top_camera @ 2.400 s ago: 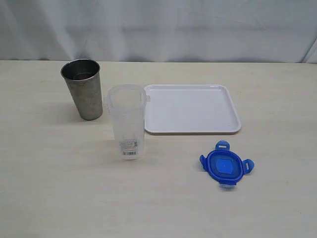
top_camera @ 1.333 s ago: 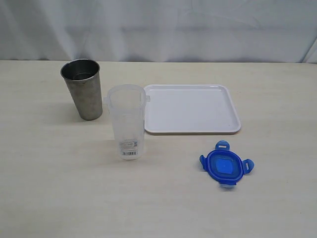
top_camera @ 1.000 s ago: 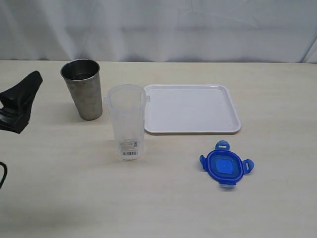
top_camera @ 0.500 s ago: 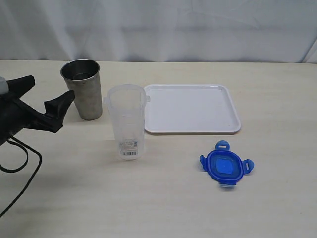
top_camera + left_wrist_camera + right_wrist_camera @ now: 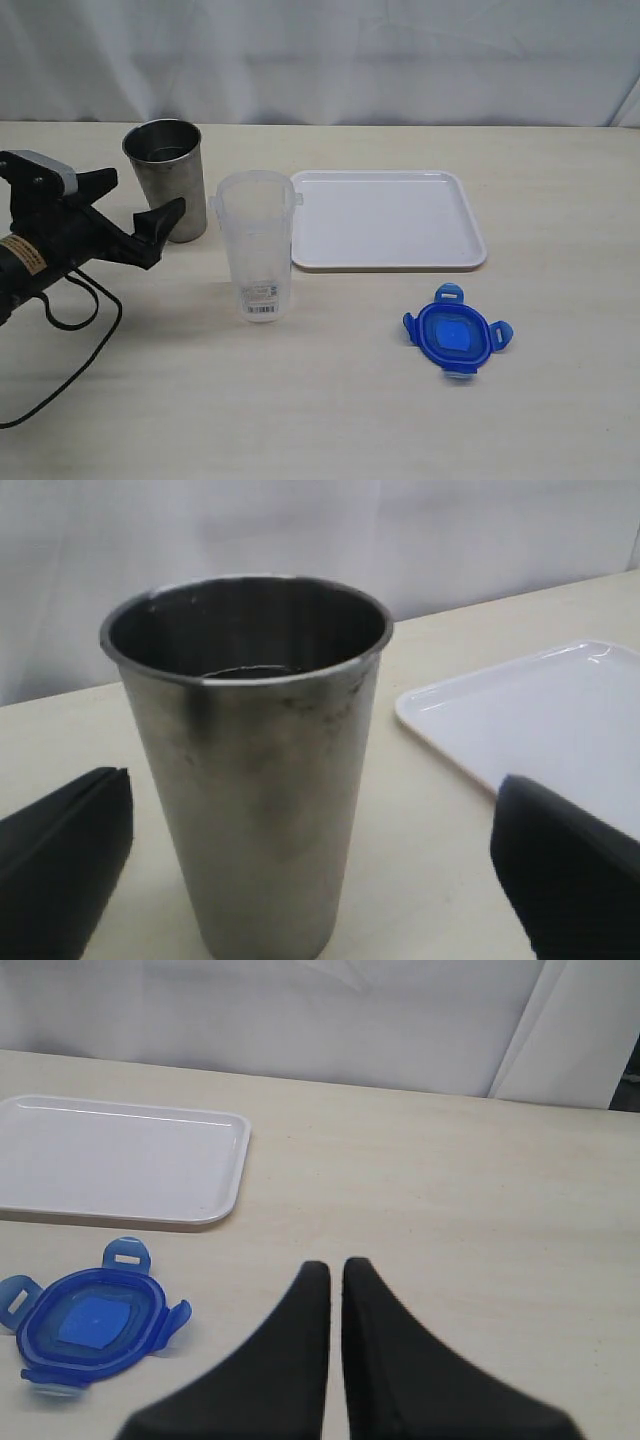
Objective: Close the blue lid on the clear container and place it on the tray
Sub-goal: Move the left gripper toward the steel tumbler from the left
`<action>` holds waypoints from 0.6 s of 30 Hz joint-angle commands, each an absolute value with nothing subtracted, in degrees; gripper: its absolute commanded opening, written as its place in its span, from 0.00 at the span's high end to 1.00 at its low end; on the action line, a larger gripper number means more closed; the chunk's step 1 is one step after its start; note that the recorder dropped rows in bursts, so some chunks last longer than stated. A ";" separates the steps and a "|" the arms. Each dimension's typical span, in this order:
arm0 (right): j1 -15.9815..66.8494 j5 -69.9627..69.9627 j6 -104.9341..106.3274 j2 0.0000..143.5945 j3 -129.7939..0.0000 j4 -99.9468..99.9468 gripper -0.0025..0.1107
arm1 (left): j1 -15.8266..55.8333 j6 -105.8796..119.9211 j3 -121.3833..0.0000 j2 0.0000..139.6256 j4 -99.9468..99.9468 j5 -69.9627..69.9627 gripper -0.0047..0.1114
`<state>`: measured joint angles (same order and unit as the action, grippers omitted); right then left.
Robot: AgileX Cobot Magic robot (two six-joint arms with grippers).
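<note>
Dull metal tumbler, translucent plastic container

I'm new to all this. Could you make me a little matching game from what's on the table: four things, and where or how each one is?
Things:
1 blue lid
2 clear container
3 tray
4 metal cup

States:
a white and flat
b upright, open-topped, labelled
c lying apart from what it closes
d grey, beside the open left tool

Pairs: 1-c; 2-b; 3-a; 4-d
</note>
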<state>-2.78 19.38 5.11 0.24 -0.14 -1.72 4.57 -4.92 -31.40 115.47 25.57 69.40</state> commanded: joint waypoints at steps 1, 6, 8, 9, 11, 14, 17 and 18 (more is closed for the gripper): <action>-3.17 19.38 5.13 0.00 0.00 -1.75 0.94 | 4.72 -7.62 -34.45 118.77 25.95 69.96 0.18; -3.17 19.38 5.13 0.00 0.00 -1.75 0.94 | 4.72 -7.66 -36.98 121.36 25.95 69.96 0.18; -3.17 19.38 5.13 0.00 0.00 -1.75 0.94 | 4.72 -7.66 -38.06 122.27 26.22 69.96 0.18; -3.17 19.38 5.13 0.00 0.00 -1.75 0.94 | 4.72 -7.66 -38.58 122.73 26.37 69.96 0.18; -3.17 19.38 5.13 0.00 0.00 -1.75 0.94 | 4.72 -7.77 -39.52 123.55 27.35 69.96 0.18; -3.17 19.38 5.13 0.00 0.00 -1.75 0.94 | 4.72 -7.77 -41.01 124.76 27.91 69.96 0.18; -3.17 19.38 5.05 0.00 0.00 -1.75 0.94 | 4.72 -7.77 -42.82 126.36 27.81 69.96 0.18; -3.17 19.38 5.05 0.00 0.00 -1.75 0.94 | 4.72 -8.01 -43.52 126.94 27.81 69.96 0.18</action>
<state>-2.78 19.38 5.11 0.24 -0.14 -1.72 4.57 -7.38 -41.98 125.54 27.52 69.52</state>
